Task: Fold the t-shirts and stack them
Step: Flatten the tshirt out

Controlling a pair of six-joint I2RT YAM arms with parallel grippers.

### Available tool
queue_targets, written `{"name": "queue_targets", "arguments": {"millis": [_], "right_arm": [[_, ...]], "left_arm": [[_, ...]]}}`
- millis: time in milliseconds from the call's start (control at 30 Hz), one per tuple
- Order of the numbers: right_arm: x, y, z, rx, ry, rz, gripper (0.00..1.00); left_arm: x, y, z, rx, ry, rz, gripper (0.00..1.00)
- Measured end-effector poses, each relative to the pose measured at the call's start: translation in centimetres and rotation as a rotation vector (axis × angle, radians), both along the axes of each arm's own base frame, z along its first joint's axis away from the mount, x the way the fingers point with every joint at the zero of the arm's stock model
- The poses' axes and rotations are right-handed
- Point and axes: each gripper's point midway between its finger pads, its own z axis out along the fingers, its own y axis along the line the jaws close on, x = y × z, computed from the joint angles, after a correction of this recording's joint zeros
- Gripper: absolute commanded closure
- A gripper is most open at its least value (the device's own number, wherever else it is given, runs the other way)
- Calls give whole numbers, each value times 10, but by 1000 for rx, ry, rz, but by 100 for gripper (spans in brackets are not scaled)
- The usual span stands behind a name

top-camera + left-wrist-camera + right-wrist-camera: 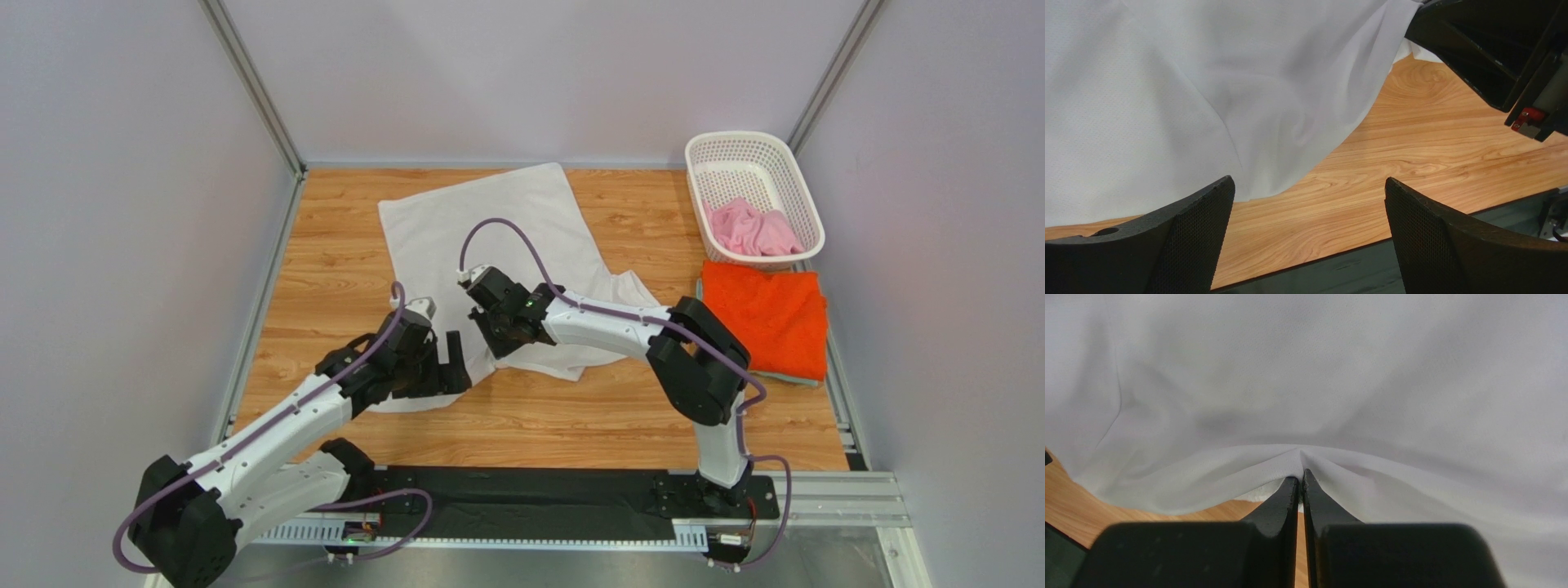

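Nearest, along the bottom of the top view: black base rail [540,490], with left arm [282,423] and right arm [613,321] both reaching toward the white t-shirt [491,227]. Largest after that: wooden desk [331,245], white t-shirt spread over its middle and far part, mostly flat, near edge rumpled and lifted. To the right of the white t-shirt, near its bunched sleeve but apart from it: orange t-shirt [767,312], already folded into a neat rectangle. Beyond the white t-shirt and to its right: white lattice basket [748,137], holding the pink t-shirt [751,229], crumpled and apparently not yet handled. At the white t-shirt's near edge: right end effector [1300,478], fingers pressed together on a pinch of the white cloth, puckers fanning out from the tips. Just left of it: left end effector [1309,190], fingers wide apart and empty, hovering over bare wood at the hem. Judged progress: about half done, with two shirts folded, the orange one stacked on a grey-green one, one mid-fold, one not begun. In the way: right arm lying across the white t-shirt's near right part, and both end effectors crowded at the same hem, so probably little room for the left one to take its own hold.
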Motion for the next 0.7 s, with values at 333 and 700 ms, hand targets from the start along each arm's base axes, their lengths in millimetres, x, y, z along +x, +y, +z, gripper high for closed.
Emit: {"name": "queue_targets", "arguments": {"millis": [333,700], "right_arm": [[19,3,-17,36,100,23,74],[-11,-3,16,127,152,97,56]], "left_arm": [[11,12,-20,130,47,50,5],[35,21,-28,252,54,138,58]]}}
